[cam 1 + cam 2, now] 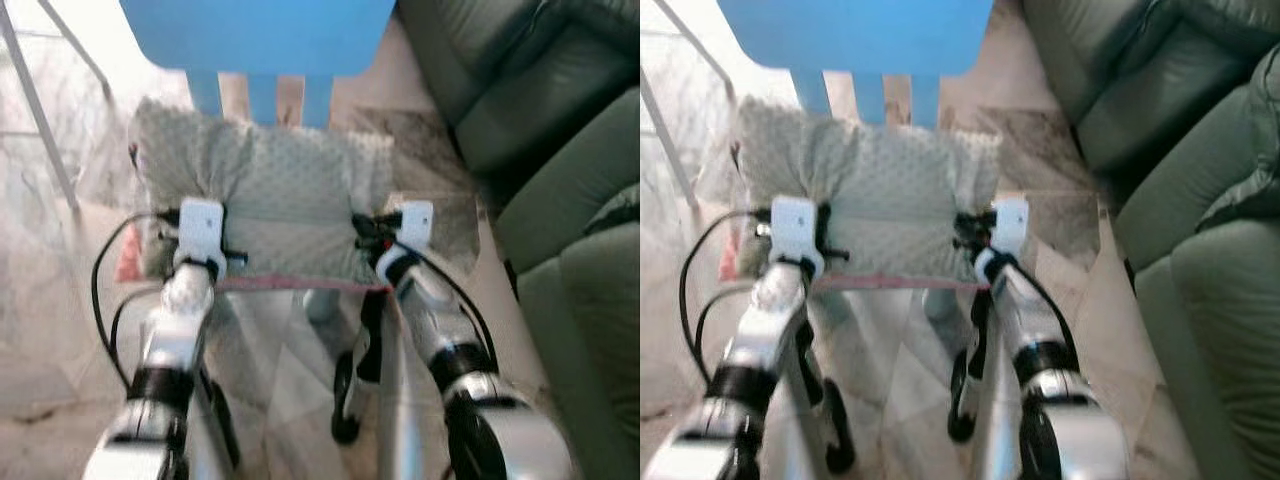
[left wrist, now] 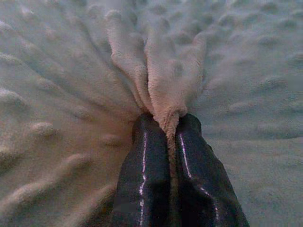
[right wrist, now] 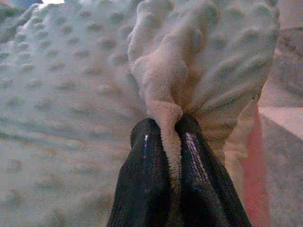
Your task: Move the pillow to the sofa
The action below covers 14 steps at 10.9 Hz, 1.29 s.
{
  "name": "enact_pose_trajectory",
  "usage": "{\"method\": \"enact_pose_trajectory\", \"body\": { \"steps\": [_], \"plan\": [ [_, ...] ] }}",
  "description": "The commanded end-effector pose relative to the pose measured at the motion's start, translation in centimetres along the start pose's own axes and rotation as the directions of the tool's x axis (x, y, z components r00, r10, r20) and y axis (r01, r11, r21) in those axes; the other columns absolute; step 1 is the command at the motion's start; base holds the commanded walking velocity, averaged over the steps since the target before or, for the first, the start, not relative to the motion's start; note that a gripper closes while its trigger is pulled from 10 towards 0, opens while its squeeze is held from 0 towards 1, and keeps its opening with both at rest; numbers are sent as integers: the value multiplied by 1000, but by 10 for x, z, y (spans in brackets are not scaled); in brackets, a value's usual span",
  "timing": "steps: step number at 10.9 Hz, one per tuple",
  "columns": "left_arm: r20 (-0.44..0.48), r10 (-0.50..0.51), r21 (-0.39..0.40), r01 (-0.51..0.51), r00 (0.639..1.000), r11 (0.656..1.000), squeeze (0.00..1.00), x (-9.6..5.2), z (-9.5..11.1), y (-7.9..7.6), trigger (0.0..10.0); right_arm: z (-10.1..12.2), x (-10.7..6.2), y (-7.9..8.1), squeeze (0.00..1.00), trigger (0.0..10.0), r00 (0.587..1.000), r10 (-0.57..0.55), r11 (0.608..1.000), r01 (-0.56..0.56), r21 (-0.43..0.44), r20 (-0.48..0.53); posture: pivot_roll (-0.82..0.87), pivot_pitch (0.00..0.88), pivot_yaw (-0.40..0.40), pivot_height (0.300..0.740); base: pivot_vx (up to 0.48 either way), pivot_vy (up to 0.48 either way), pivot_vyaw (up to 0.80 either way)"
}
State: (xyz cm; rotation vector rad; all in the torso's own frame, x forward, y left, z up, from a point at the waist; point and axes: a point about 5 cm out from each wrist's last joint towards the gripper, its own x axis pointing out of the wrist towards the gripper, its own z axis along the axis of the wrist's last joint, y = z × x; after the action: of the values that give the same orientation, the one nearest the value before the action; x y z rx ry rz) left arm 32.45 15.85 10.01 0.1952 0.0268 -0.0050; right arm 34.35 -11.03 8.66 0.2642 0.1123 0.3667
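Pale grey-green dimpled fleece pillow [image 1: 270,195], pink-edged: left gripper [image 2: 165,135] and right gripper [image 3: 165,125] each pinch a fabric fold.

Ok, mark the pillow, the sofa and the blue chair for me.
pillow [image 1: 285,195]: left eye view, middle of its dotted grey cover.
sofa [image 1: 560,150]: left eye view, green seat cushion on the robot's right.
blue chair [image 1: 260,30]: left eye view, flat blue panel above the pillow.
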Motion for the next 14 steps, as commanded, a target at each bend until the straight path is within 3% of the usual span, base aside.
{"method": "enact_pose_trajectory", "body": {
  "steps": [1,3,5,9,10,11,12,14],
  "plan": [
    [16,26,16,-26,1000,1000,0,-14,0,3,0,-9,-15,-13,0,0,999,-43,998,42,-40,-21,14,210,-66,490,0,0,0],
    [185,136,18,-142,973,990,0,-44,25,22,0,-3,-45,-17,0,0,992,-71,982,87,-169,100,33,132,-52,490,0,0,0],
    [245,162,34,-175,956,984,0,-55,39,29,0,6,-57,-21,0,0,976,-143,959,177,-220,164,32,102,-50,490,0,0,0],
    [307,96,33,-112,947,993,0,-65,58,16,0,18,-70,-22,0,0,956,-193,927,252,-277,223,39,58,-41,490,0,0,0],
    [250,69,24,-78,966,997,0,-73,46,9,0,18,-79,-20,0,10000,956,-199,922,258,-288,216,33,61,-43,490,0,0,0],
    [218,42,9,-45,975,999,0,-74,37,5,0,13,-83,-19,0,10000,960,-198,921,252,-297,199,32,64,-53,490,0,0,0],
    [215,-60,69,46,975,997,0,-70,31,-4,10000,9,-88,-19,0,10000,954,-224,930,271,-248,202,43,65,-58,495,0,0,0],
    [185,-75,43,68,980,997,0,-62,31,-4,10000,5,-84,-11,0,10000,955,-230,938,269,-217,188,35,64,-49,530,0,0,0]
  ]
}}
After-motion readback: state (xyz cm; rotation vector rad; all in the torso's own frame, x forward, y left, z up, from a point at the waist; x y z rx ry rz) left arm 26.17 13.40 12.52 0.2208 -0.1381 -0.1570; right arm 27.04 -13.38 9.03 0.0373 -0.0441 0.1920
